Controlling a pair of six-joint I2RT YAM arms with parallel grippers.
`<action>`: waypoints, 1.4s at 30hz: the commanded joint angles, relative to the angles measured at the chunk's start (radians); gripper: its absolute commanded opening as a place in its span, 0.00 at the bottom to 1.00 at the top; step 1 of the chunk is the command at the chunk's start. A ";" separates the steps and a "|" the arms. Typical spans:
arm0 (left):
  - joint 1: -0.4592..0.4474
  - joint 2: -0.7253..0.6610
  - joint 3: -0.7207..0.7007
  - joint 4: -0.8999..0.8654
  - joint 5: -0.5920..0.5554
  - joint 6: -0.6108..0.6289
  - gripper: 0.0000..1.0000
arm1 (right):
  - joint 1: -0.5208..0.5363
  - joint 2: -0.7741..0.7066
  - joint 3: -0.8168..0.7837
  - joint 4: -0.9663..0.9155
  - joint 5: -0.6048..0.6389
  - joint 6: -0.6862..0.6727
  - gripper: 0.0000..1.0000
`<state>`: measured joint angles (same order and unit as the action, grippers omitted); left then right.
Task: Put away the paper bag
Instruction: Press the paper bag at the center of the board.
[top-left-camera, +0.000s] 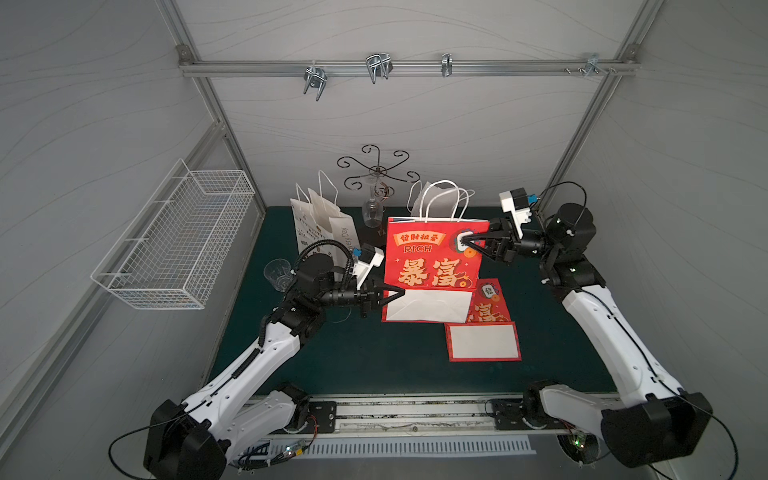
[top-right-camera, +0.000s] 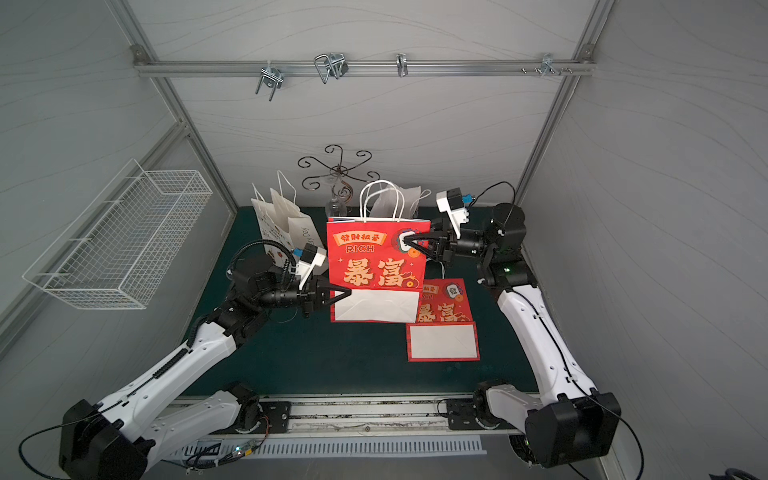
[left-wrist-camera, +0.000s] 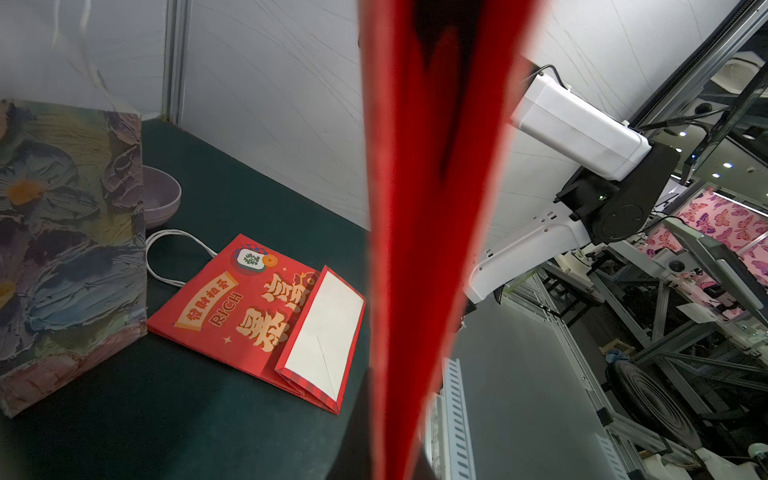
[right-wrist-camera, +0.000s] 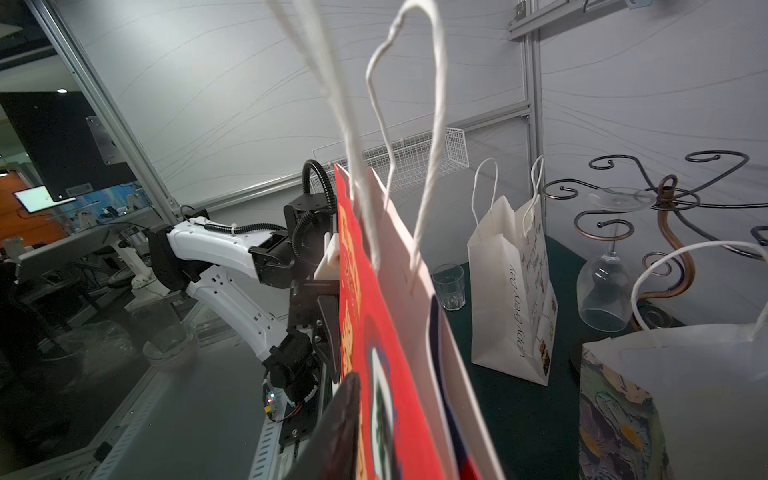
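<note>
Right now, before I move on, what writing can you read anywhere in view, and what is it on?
"RICH": held red bag, under its banner.
"暴富": same bag, large gold characters.
"RICH" and "暴富": flat red bag.
"Every Day": white bag; the word before it is blurred.
Banner characters on both red bags and the white bag's small print: too small to read.

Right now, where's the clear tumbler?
In a top view the clear tumbler stands at the left edge of the mat, in front of the white paper bags, beside the left arm.
</note>
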<state>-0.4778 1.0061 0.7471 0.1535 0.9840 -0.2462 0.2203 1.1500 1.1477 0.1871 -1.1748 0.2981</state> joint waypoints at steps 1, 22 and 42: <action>-0.006 0.002 0.025 -0.028 0.030 0.051 0.00 | -0.009 -0.008 0.039 0.032 0.036 0.007 0.41; -0.010 -0.029 0.111 0.039 -0.081 0.052 0.00 | -0.125 -0.249 -0.049 -0.520 0.231 -0.314 0.86; -0.019 0.042 0.211 0.233 -0.016 -0.132 0.00 | -0.041 -0.115 -0.019 -0.547 -0.062 -0.327 0.89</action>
<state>-0.4885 1.0374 0.9104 0.2836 0.9363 -0.3351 0.1452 1.0107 1.0859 -0.4000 -1.1347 -0.0242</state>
